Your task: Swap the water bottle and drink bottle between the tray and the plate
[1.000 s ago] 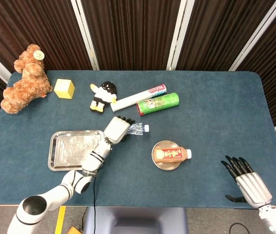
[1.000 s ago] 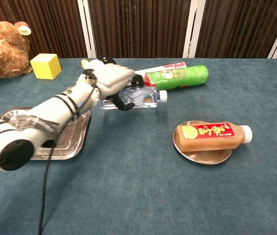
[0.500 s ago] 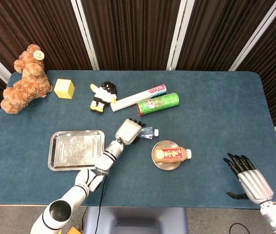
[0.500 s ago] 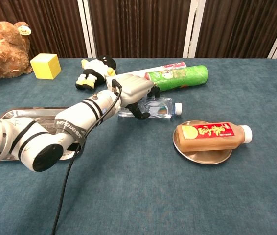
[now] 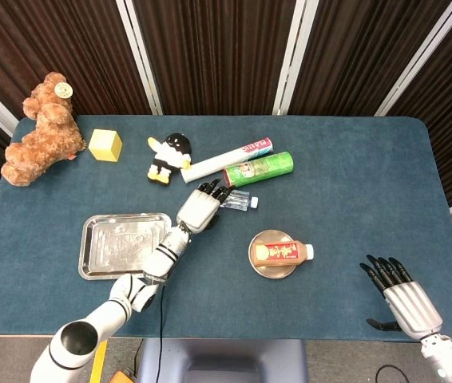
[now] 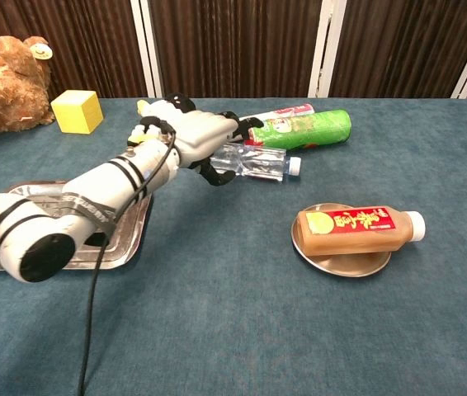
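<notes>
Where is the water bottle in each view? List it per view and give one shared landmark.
Head view: the water bottle lies at the centre, just below the green can, at the left hand's fingertips.
Chest view: the water bottle lies upper centre, in front of the green can, beside the left hand.
Shared landmark: the green can.

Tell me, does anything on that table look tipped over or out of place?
Nothing is spilled or broken. The drink bottle lies on its side across the small plate, overhanging the rim. The tray holds nothing. The water bottle lies sideways beside the left hand, near two toppled tubes.
</notes>
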You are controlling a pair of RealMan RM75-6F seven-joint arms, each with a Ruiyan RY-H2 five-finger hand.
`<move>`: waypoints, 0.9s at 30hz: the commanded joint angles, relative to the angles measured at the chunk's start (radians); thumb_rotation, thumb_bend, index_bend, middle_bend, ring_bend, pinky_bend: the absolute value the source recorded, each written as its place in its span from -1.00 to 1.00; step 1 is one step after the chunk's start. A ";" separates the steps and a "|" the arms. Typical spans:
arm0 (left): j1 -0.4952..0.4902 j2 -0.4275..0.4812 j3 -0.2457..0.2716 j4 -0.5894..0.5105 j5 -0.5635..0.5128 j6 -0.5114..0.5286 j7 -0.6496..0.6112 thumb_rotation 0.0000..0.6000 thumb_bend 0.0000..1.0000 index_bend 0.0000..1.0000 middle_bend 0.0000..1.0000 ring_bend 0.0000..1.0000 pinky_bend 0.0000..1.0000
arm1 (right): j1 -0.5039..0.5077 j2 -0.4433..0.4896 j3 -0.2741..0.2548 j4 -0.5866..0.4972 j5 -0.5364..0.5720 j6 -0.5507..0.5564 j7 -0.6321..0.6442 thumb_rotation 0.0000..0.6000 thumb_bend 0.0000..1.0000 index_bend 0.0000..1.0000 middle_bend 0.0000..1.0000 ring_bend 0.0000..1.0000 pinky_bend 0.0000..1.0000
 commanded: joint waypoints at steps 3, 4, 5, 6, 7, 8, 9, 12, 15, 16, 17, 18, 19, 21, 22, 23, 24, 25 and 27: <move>0.238 0.342 0.113 -0.543 0.041 0.208 0.168 1.00 -0.15 -1.00 -0.71 -0.90 -0.61 | 0.029 -0.034 -0.006 -0.015 -0.053 -0.013 -0.014 1.00 -0.78 -1.00 -1.00 -1.00 -1.00; 0.294 0.424 0.150 -0.663 0.052 0.251 0.208 1.00 -0.15 -1.00 -0.72 -0.91 -0.63 | 0.044 -0.043 0.000 -0.029 -0.059 -0.030 -0.035 1.00 -0.78 -1.00 -1.00 -1.00 -1.00; 0.334 0.480 0.178 -0.742 0.059 0.283 0.233 1.00 -0.15 -1.00 -0.73 -0.93 -0.64 | 0.058 -0.052 0.008 -0.041 -0.063 -0.043 -0.058 1.00 -0.78 -1.00 -1.00 -1.00 -1.00; 0.374 0.530 0.206 -0.807 0.065 0.318 0.253 1.00 -0.15 -1.00 -0.73 -0.94 -0.66 | 0.072 -0.064 0.019 -0.053 -0.065 -0.057 -0.083 1.00 -0.78 -1.00 -1.00 -1.00 -1.00; 0.415 0.572 0.234 -0.857 0.071 0.353 0.269 1.00 -0.15 -1.00 -0.74 -0.94 -0.68 | 0.086 -0.077 0.031 -0.066 -0.060 -0.076 -0.111 1.00 -0.78 -1.00 -1.00 -1.00 -1.00; 0.466 0.618 0.267 -0.902 0.077 0.400 0.285 1.00 -0.15 -1.00 -0.74 -0.94 -0.70 | 0.107 -0.095 0.051 -0.088 -0.049 -0.102 -0.150 1.00 -0.77 -1.00 -1.00 -1.00 -1.00; 0.503 0.645 0.289 -0.920 0.080 0.434 0.290 1.00 -0.15 -1.00 -0.74 -0.94 -0.72 | 0.124 -0.112 0.070 -0.101 -0.039 -0.120 -0.177 1.00 -0.76 -1.00 -1.00 -1.00 -1.00; 0.611 0.696 0.333 -0.926 0.073 0.530 0.278 1.00 -0.14 -1.00 -0.74 -0.95 -0.77 | 0.181 -0.172 0.135 -0.139 0.032 -0.202 -0.281 1.00 -0.71 -1.00 -1.00 -1.00 -1.00; 0.688 0.718 0.348 -0.884 0.065 0.595 0.252 1.00 -0.15 -1.00 -0.74 -0.96 -0.79 | 0.244 -0.225 0.200 -0.157 0.143 -0.305 -0.400 1.00 -0.66 -1.00 -0.98 -1.00 -1.00; 0.711 0.721 0.346 -0.867 0.059 0.614 0.236 1.00 -0.15 -1.00 -0.74 -0.96 -0.79 | 0.269 -0.246 0.224 -0.159 0.193 -0.342 -0.446 1.00 -0.65 -1.00 -0.97 -1.00 -1.00; 0.725 0.724 0.343 -0.858 0.057 0.625 0.221 1.00 -0.15 -1.00 -0.74 -0.96 -0.80 | 0.286 -0.261 0.240 -0.160 0.232 -0.367 -0.477 1.00 -0.64 -0.99 -0.96 -1.00 -1.00; 0.735 0.725 0.338 -0.849 0.055 0.634 0.205 1.00 -0.15 -1.00 -0.74 -0.96 -0.80 | 0.303 -0.276 0.254 -0.158 0.267 -0.387 -0.507 1.00 -0.62 -0.97 -0.95 -1.00 -1.00; 0.744 0.726 0.333 -0.841 0.056 0.642 0.191 1.00 -0.15 -1.00 -0.74 -0.96 -0.80 | 0.318 -0.292 0.267 -0.155 0.301 -0.403 -0.534 1.00 -0.61 -0.93 -0.93 -1.00 -1.00; 0.757 0.726 0.317 -0.823 0.057 0.657 0.162 1.00 -0.15 -1.00 -0.74 -0.96 -0.80 | 0.351 -0.329 0.292 -0.138 0.378 -0.430 -0.591 1.00 -0.56 -0.85 -0.88 -1.00 -1.00; 0.760 0.726 0.311 -0.817 0.060 0.661 0.155 1.00 -0.15 -1.00 -0.74 -0.96 -0.80 | 0.364 -0.343 0.299 -0.131 0.409 -0.440 -0.613 1.00 -0.53 -0.81 -0.84 -1.00 -0.99; 0.763 0.730 0.306 -0.812 0.066 0.665 0.147 1.00 -0.15 -1.00 -0.74 -0.96 -0.81 | 0.381 -0.360 0.307 -0.122 0.446 -0.450 -0.635 1.00 -0.50 -0.78 -0.82 -1.00 -0.97; 0.765 0.732 0.301 -0.810 0.070 0.667 0.140 1.00 -0.15 -1.00 -0.74 -0.96 -0.81 | 0.392 -0.372 0.311 -0.115 0.470 -0.455 -0.649 1.00 -0.48 -0.75 -0.79 -1.00 -0.94; 0.768 0.734 0.295 -0.809 0.072 0.669 0.131 1.00 -0.15 -1.00 -0.74 -0.96 -0.81 | 0.407 -0.387 0.314 -0.105 0.499 -0.460 -0.668 1.00 -0.47 -0.72 -0.77 -1.00 -0.90; 0.771 0.738 0.288 -0.805 0.076 0.665 0.122 1.00 -0.15 -1.00 -0.74 -0.96 -0.81 | 0.427 -0.408 0.316 -0.084 0.539 -0.465 -0.697 1.00 -0.46 -0.69 -0.75 -1.00 -0.88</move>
